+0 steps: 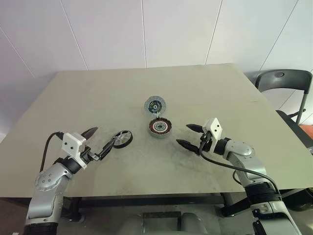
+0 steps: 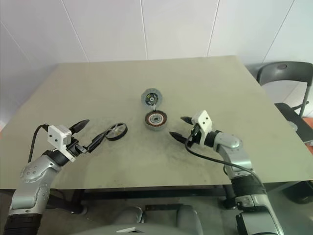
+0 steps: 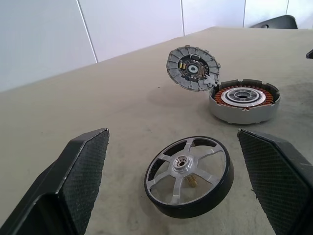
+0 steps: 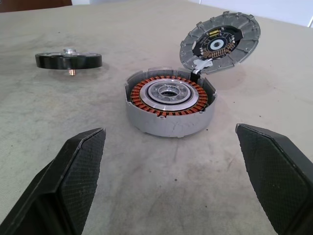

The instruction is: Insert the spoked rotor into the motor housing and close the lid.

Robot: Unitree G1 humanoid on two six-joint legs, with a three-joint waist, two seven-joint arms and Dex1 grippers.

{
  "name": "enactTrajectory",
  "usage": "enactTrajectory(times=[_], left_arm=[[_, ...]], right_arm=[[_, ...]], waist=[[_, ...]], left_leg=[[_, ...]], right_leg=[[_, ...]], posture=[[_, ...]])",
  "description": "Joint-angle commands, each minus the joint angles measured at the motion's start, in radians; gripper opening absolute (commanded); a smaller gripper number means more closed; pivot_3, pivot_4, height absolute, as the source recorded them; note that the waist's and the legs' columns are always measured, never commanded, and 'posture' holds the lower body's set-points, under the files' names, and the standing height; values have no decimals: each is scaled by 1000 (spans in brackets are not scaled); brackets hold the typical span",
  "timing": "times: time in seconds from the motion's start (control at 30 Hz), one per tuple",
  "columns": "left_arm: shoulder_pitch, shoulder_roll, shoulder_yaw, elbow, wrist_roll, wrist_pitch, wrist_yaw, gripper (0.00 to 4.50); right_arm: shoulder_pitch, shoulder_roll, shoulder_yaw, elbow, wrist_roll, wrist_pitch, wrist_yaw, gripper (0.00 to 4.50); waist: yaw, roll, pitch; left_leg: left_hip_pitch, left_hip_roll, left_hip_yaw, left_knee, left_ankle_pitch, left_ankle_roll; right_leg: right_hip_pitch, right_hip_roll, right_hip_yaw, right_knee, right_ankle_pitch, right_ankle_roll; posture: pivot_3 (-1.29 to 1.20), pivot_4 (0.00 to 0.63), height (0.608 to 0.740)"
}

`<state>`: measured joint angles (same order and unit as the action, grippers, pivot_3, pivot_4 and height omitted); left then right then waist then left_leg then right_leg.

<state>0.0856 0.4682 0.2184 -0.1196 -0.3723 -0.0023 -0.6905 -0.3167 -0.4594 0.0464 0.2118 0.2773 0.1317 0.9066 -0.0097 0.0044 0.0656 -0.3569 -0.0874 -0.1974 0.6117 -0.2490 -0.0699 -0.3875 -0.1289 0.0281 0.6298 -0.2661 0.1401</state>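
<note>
Two grippers face you across a flat grey-green tabletop [image 1: 98, 93], and you can read the scene from your left side to your right. Your left gripper [image 1: 99, 142], with its two black textured fingers [image 3: 80, 181] spread wide, hovers low over the table and holds nothing; its tips point toward the spoked rotor [image 1: 122, 138], a thin black ring with pale silver spokes meeting at a central hub. You will see that the rotor rests on the table just beyond those fingertips, slightly tilted on a small stub beneath its hub, and no finger touches it. Next along, near the middle of the table, stands the motor housing [image 1: 159, 127], a short round silver metal cup with a ring of coppery windings around a bright central ring. You can see the lid [image 1: 154, 105], a flat silver-grey ribbed disc with a dark centre, standing raised at the far edge of the housing, joined to the rim by a small pale hinge piece, so the cup is open. Your right gripper [image 1: 189, 135] sits just beside the housing on its right, its black fingers [image 4: 73, 176] also splayed wide and empty, aimed at the cup without contact.
</note>
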Motion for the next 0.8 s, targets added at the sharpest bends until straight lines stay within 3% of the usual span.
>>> enactTrajectory(times=[0.03,0.8], left_arm=[[-6,9,15,-16,-6,-11,-3,4478],[-13,11,11,-36,-7,5,6,4478]], right_arm=[[-17,3,-16,-22,7,-9,-3,4500],[-18,7,-14,-20,5,-11,-7,4500]], waist=[[0,0,0],[0,0,0]], left_leg=[[0,0,0,0,0,0],[0,0,0,0,0,0]], right_leg=[[0,0,0,0,0,0],[0,0,0,0,0,0]], posture=[[0,0,740],[0,0,740]])
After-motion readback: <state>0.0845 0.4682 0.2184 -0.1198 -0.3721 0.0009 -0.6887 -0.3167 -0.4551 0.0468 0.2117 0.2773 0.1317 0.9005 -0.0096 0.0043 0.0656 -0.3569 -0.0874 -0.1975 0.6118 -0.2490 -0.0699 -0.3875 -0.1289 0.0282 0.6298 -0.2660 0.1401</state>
